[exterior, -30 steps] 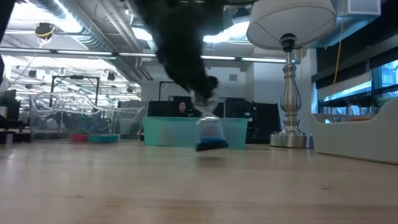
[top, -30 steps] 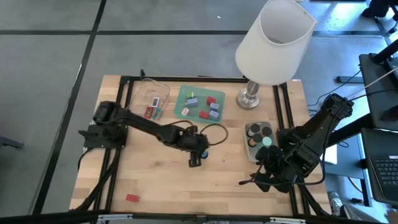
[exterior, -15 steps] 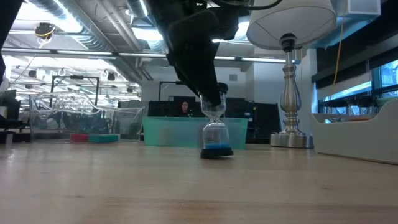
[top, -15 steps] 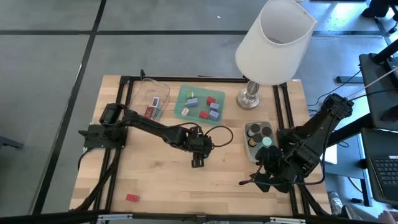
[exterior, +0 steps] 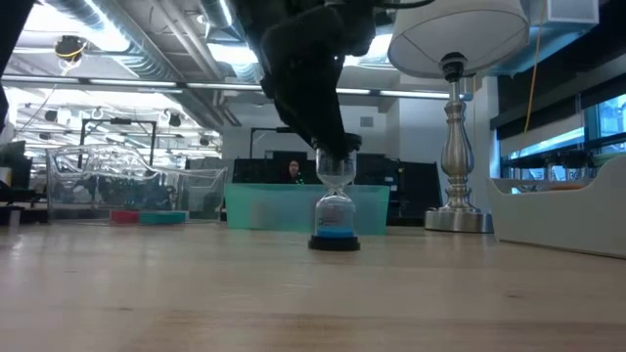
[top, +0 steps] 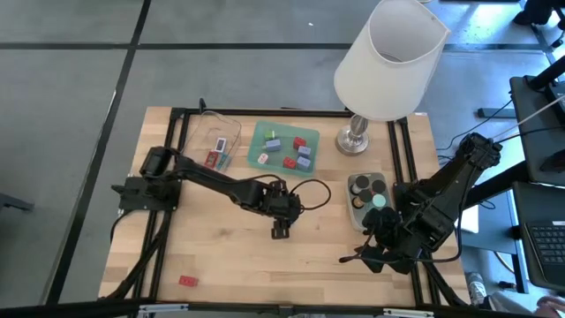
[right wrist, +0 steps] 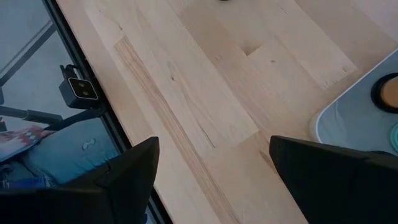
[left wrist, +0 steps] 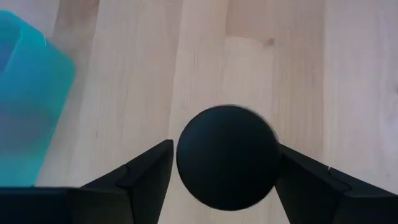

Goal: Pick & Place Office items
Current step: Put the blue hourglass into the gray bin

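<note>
Black-capped hourglass-shaped item (exterior: pixel 335 220), blue fill in lower bulb, is stood upright on the tabletop (top: pixel 229 256) near centre, well apart from green tray (top: pixel 258 159), clear tray (top: pixel 208 122) and grey tray (top: pixel 352 202). Base is seated flat in low view, so the item is judged to be set down, or about to be lifted, at this spot.

L end effector (top: pixel 281 231) is placed directly over the item and pointed down at a slant. Top cap is straddled in L wrist view. Whether the cap is clamped or free cannot be told.

L arm is stretched from the table's left edge toward centre, wrist bent down.

R end effector (top: pixel 375 252) is parked near the front-right corner beside the grey tray, spread wide w/ nothing between.

One red piece (top: pixel 188 281) is left alone front-left.
</note>
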Tool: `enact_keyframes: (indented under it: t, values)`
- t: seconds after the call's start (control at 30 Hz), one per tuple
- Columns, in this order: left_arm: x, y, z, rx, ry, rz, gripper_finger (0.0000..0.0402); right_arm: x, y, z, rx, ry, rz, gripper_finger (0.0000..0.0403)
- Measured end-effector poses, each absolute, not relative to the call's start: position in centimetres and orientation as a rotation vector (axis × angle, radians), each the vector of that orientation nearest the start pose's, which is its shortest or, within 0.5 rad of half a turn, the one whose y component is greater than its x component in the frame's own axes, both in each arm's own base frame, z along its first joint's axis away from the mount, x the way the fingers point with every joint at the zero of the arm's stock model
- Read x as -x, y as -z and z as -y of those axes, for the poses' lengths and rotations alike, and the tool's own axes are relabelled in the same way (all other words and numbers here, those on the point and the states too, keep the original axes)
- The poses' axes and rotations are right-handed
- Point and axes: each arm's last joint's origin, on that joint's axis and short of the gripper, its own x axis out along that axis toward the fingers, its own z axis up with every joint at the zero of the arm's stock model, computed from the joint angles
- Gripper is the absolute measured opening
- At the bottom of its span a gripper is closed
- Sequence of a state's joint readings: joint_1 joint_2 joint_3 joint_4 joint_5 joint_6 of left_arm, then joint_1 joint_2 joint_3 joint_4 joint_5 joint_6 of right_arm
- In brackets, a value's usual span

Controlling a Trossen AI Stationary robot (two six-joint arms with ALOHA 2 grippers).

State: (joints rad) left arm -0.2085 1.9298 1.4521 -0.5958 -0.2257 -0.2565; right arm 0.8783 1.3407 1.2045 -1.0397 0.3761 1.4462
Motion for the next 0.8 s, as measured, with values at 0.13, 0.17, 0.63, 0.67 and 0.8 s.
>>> enact_keyframes:
  t: [0.13,0.17,0.63,0.67,0.8]
  values:
    - [-39.3,-21.7,7.7,0.003,-0.141,-1.018,0.0257,-16.6,-29.9,-18.3,-0.616,0.302,-1.008,0.0309]
    - [-39.1,-22.2,7.6,0.010,-0.139,-1.005,0.0257,-16.6,-29.9,-18.3,-0.617,0.302,-1.008,0.0309]
    - [-33.1,-28.2,8.3,0.014,-0.296,-0.960,0.0239,-17.1,-30.3,-18.1,-0.521,0.346,-0.814,0.0309]
    - [-32.6,-28.2,8.4,0.009,-0.326,-0.965,0.0238,-17.1,-30.3,-18.0,-0.519,0.353,-0.795,0.0309]
    - [-30.3,-27.6,9.0,0.019,-0.385,-1.013,0.0231,-17.4,-30.6,-18.1,-0.509,0.363,-0.700,0.0309]
